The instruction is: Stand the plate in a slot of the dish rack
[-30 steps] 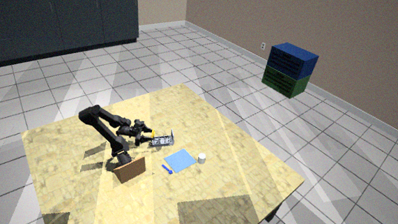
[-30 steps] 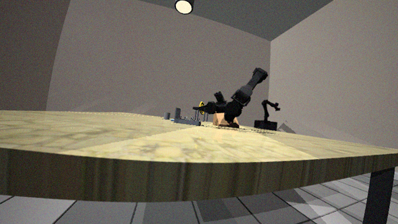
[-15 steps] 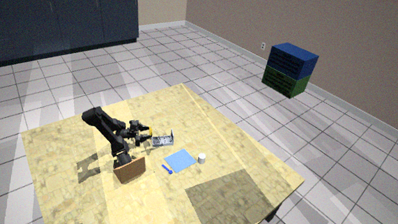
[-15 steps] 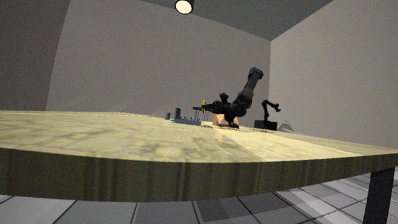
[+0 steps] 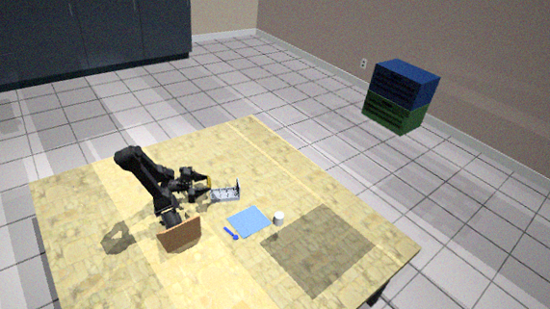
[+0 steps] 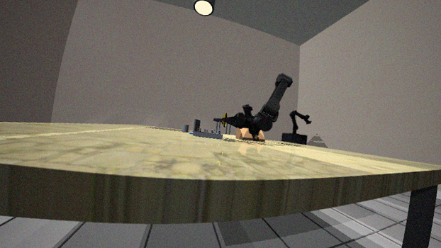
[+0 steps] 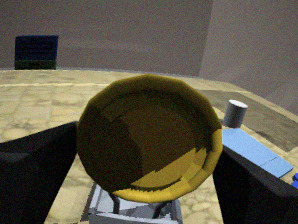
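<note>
The yellow plate (image 5: pixel 209 181) (image 6: pixel 224 120) (image 7: pixel 145 132) stands about upright in the air, its round face toward the wrist camera. My gripper (image 5: pixel 206 185) (image 6: pixel 223 121) (image 7: pixel 149 141) is shut on the plate, with one black finger at each side of it in the wrist view. The grey dish rack (image 5: pixel 225 195) (image 6: pixel 208 135) (image 7: pixel 132 219) stands on the table with several upright pegs and a taller panel at its far end. The plate is above the table by the rack's end nearest the arm. The plate hides much of the rack in the wrist view, so its slots cannot be told apart there.
A blue mat (image 5: pixel 249 222) (image 7: pixel 255 149) lies beside the rack, with a white cup (image 5: pixel 279 218) (image 7: pixel 234 114) at its far corner and a blue utensil (image 5: pixel 231 233) near its edge. A brown panel (image 5: pixel 181 237) stands close to the arm's base.
</note>
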Motion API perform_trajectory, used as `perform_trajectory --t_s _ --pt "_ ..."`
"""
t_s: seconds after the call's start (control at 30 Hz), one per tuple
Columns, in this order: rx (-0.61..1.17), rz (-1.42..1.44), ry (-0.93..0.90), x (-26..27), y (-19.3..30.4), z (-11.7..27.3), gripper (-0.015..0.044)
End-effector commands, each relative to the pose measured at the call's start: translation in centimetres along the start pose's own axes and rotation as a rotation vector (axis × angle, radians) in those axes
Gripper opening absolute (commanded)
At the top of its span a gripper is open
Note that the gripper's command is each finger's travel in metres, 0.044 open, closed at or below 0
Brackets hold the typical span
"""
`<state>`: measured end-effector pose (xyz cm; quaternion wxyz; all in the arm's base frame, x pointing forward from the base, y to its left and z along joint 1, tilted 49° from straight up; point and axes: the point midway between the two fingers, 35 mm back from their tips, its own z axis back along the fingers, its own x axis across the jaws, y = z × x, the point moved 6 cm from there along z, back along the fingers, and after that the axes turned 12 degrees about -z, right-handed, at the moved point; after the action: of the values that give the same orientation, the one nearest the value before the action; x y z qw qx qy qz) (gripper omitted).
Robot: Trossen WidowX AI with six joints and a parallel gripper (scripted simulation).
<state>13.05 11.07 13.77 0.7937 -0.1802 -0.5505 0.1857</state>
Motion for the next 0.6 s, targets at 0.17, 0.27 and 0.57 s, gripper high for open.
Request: perform_trajectory --t_s 0.17,0.27,0.57 --pt "-0.001 0.004 0.002 -0.4 1.6 -1.2 0.0000" --pt "0.000 0.001 0.000 -0.5 1.9 -1.5 0.0000" --pt "0.003 -0.007 -0.005 -0.5 1.9 -2.6 0.0000"
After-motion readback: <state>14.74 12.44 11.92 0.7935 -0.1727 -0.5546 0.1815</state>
